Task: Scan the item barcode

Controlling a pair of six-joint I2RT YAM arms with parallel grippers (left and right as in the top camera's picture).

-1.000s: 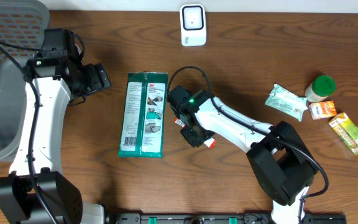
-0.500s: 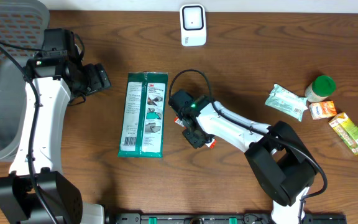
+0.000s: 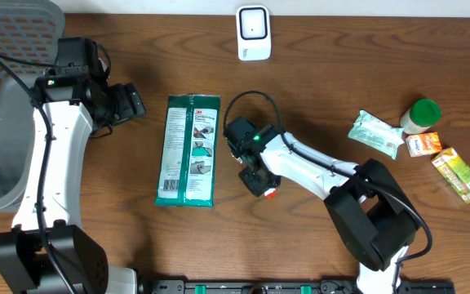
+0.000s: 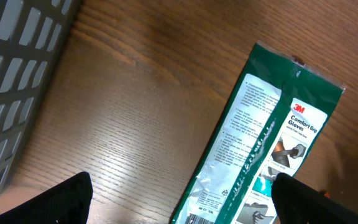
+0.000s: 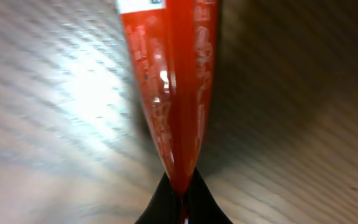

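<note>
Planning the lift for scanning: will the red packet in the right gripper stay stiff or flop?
The red packet looks thin and wrinkled, so it will probably flop. Its glossy film, pinched around its middle by the right gripper, might slip.

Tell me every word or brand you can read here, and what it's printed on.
"3M": on the green glove package.
"Comfort Grip Gloves": same package, under the logo.
Fine print on its white panel: too small to read.
Print on the red packet: blurred, unreadable.
Print on the orange box and yellow box: too small.
</note>
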